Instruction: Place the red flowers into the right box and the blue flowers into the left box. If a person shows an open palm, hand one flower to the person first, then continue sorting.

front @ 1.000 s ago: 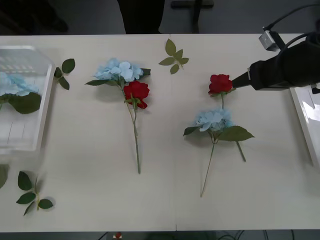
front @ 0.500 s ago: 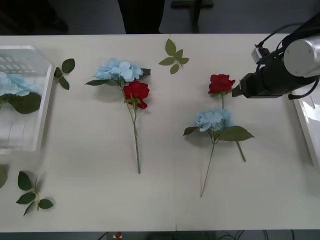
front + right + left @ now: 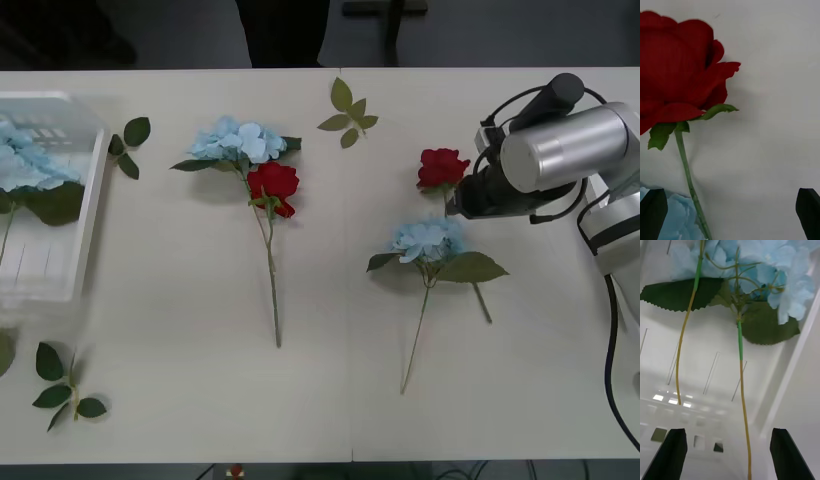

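The right gripper [image 3: 730,213] hangs wide open and empty just beside a red rose [image 3: 441,167] on the bench [image 3: 330,390], its black fingers [image 3: 809,212] straddling the green stem [image 3: 687,172] below the bloom without touching it. A blue hydrangea cluster [image 3: 428,239] lies across the same stem. Over the left box [image 3: 88,215], the left gripper [image 3: 728,453] is spread open and holds nothing above two blue clusters [image 3: 752,262] lying in the tray.
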You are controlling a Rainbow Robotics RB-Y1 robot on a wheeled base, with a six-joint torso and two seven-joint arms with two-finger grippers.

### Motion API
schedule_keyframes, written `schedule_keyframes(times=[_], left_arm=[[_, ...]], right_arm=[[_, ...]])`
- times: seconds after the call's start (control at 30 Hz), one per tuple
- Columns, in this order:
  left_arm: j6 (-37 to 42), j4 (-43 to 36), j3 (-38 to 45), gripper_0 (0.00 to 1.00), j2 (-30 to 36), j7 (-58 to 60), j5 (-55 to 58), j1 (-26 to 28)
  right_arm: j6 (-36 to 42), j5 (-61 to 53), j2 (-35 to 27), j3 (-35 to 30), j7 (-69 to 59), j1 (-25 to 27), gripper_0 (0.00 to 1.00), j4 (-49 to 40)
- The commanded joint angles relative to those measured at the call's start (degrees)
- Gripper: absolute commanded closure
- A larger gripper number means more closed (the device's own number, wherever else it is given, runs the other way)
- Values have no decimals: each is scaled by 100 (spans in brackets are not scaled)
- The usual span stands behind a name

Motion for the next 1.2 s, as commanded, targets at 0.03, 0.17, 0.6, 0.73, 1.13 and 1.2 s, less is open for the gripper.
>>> schedule_keyframes(times=[0.03,0.17,0.6,0.73,1.13,1.2], left_arm=[[684,-453,206,31,387,53,38,-581],[1255,-664,30,19,439,634,-58,-1178],[253,-760,-1288,1,-712,2049,-1394,-2154],[-379,-743,-1578,1,-1442,1996,-2168,-2154],[-977,-743,-2387,1,-2953,1266,-3477,-2154],[-977,-743,-2536,1,-3111,1205,-3618,-2154]], right_arm=[[-29,263,268,-94,68,-232,0,41],[-46,492,487,-85,77,-223,0,120],[-723,588,558,337,24,-232,0,569],[-662,597,558,372,15,-223,0,569],[-706,650,549,416,7,-223,0,692],[-706,641,558,416,-2,-223,0,692]])
